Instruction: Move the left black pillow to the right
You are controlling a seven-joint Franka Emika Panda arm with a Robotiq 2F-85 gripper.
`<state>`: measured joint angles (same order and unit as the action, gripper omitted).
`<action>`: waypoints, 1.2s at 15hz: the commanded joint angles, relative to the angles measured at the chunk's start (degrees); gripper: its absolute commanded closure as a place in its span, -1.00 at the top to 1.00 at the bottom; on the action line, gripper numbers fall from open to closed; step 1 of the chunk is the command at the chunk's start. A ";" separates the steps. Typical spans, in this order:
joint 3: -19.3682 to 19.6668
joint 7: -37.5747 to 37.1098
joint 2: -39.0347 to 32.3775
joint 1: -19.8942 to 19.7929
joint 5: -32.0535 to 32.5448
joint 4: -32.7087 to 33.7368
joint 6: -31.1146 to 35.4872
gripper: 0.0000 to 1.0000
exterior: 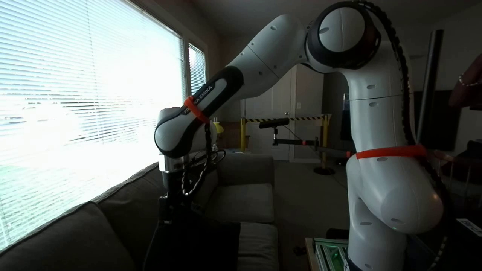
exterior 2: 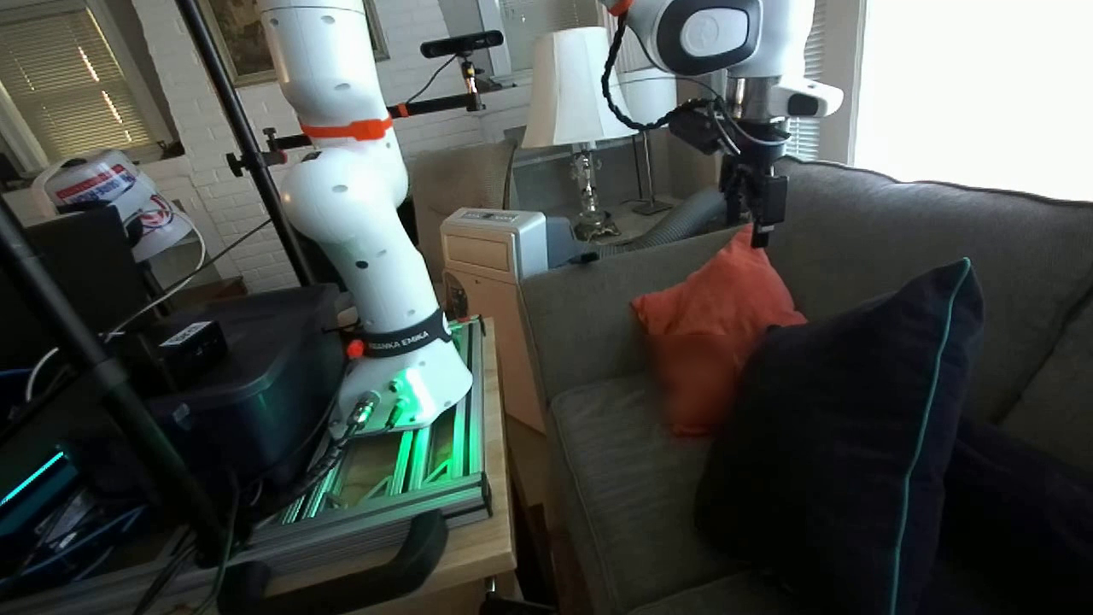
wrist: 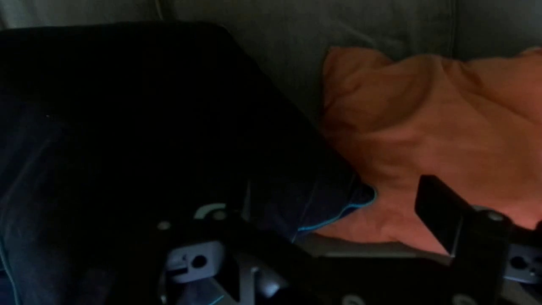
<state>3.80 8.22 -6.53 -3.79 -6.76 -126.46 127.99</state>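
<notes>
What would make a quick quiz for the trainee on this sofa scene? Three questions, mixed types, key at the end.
1. Multiple choice: in the wrist view, what colour is the piping on the dark pillow?
A. Red
B. Teal blue
C. Yellow

2. True or false: in the wrist view, a corner of the dark pillow overlaps the orange pillow.

3. Fill the blank: in an exterior view, the light on the robot's base glows (blank).

Key: 1. B. 2. True. 3. Green.

In an exterior view, a bright window (exterior: 86,94) fills the upper left. A grey sofa (exterior: 124,205) stands at lower left
</notes>
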 commanded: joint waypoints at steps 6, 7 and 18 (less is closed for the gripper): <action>0.28 3.93 2.67 -0.29 11.99 -1.26 -7.27 1.00; 0.27 3.97 2.75 -0.29 12.52 -1.28 -7.14 1.00; 0.14 3.29 1.44 -0.30 12.54 0.05 -6.10 1.00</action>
<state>4.11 11.52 -5.09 -3.94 5.79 -126.50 122.04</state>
